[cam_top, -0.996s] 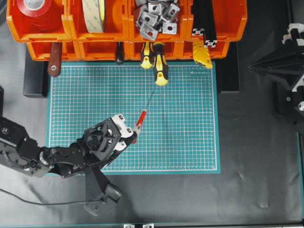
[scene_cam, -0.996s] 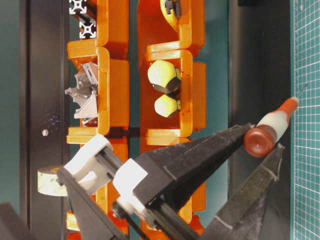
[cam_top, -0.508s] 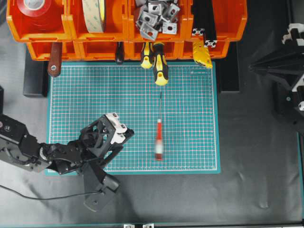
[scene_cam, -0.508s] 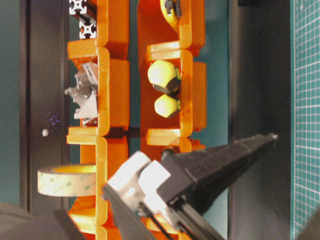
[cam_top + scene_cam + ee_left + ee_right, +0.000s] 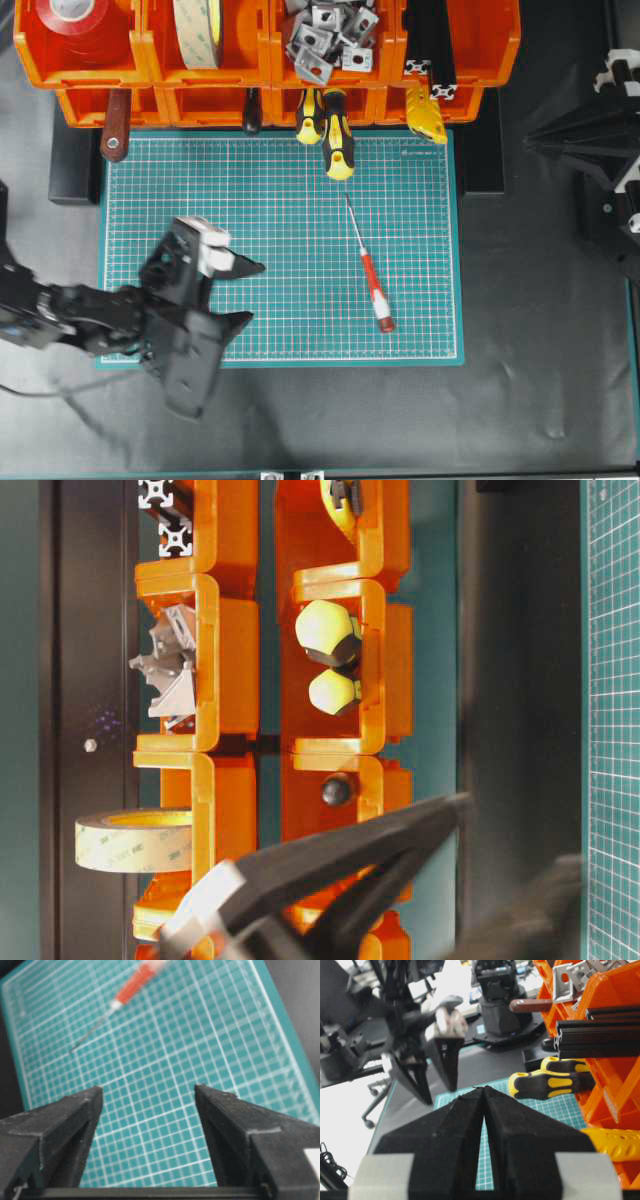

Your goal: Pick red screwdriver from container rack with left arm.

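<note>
Red-handled and slim, the screwdriver [image 5: 371, 274] lies flat on the green cutting mat [image 5: 280, 345], right of the mat's middle. Its thin shaft points up toward the rack [image 5: 265, 55] and its capped end toward the mat's near edge. It touches neither pincer and sits well clear of the rack's orange bins.

The left pincer [image 5: 243, 293] hangs over the mat's lower left part, blurred in the overhead view, its two black fingers [image 5: 238, 268] spread wide and gripping nothing. The left wrist view looks between those fingers onto bare mat, with the screwdriver [image 5: 131, 987] out of focus toward the top of the picture, well apart from the tips.

The right pincer [image 5: 484, 1091] is seen from its own wrist camera with its fingers pressed together, only a thin slit between them, and nothing in it. In the overhead view its arm sits at the right edge, off the mat.

Two yellow-and-black screwdrivers [image 5: 330, 130] stick out of a lower bin onto the mat's top edge. A brown handle [image 5: 115, 128] with a hole hangs from a bin farther left. Upper bins hold red tape [image 5: 75, 25], a pale tape roll [image 5: 198, 30], grey metal brackets [image 5: 325, 35] and black extrusions [image 5: 432, 45]. The mat rests on a dark bench [image 5: 540, 350].
</note>
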You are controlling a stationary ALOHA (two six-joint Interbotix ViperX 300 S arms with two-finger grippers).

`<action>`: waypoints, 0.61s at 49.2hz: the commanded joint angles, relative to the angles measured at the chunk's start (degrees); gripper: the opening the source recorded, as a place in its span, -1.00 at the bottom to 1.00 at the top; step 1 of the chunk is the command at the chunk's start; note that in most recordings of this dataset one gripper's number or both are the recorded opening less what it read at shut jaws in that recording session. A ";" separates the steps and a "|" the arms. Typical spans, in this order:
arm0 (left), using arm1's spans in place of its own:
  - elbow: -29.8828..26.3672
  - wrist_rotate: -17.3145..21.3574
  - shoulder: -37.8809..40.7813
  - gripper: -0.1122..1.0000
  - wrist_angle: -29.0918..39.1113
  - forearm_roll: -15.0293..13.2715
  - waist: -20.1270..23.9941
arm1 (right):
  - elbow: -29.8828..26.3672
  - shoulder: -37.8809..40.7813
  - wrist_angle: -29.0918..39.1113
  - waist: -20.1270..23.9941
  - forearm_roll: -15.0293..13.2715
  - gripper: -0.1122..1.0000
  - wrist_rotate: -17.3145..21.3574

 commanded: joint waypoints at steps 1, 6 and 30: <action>1.93 -6.15 -6.86 0.51 -0.26 0.09 0.00 | -1.93 0.62 0.00 0.00 0.09 -0.79 0.00; 5.62 -11.07 -14.06 0.53 -1.41 0.09 -0.35 | -1.93 0.62 0.26 0.00 0.00 -0.79 0.00; 20.04 -12.92 -44.30 0.54 -8.35 0.09 -0.44 | -1.85 0.53 1.23 0.00 0.00 -0.79 0.00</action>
